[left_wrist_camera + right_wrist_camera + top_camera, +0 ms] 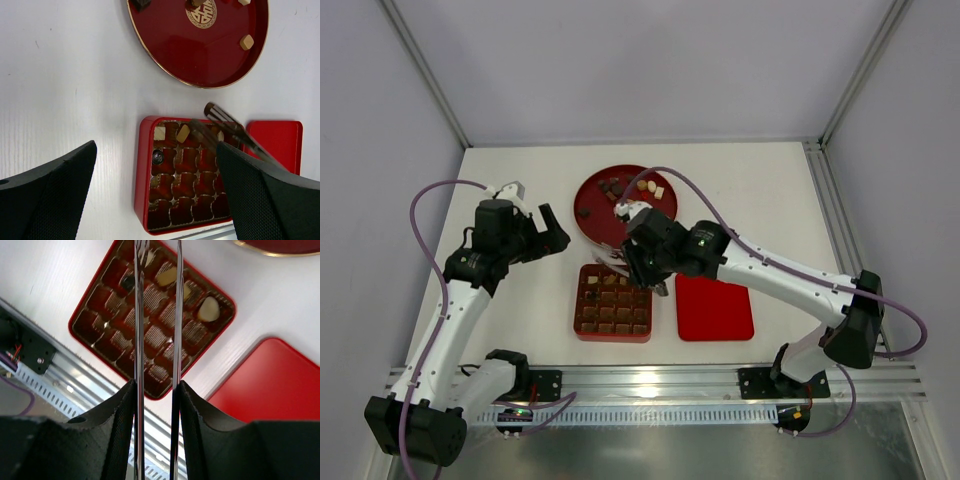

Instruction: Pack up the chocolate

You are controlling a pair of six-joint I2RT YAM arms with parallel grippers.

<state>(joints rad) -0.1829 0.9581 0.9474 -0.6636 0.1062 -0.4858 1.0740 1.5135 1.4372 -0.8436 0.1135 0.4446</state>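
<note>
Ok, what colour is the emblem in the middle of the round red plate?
Gold. The round emblem shows best in the left wrist view.

Plate (592, 218) sits at the middle of the bench (520, 170), farther from the arm bases than the rest. I count loose chocolate pieces (650, 188) on its far half. Box (612, 337) lies just in front of the plate, near it but apart. Lid (714, 308) lies flat on the bench just right of the box, with a narrow gap between them. A few more pieces sit in the box's far-row compartments. Left gripper (156, 147) hangs left of the plate, behind and left of the box. Right gripper (156, 385) hangs over the box's far right part, and the tweezers (140, 315) in it reach across the compartments.
</note>
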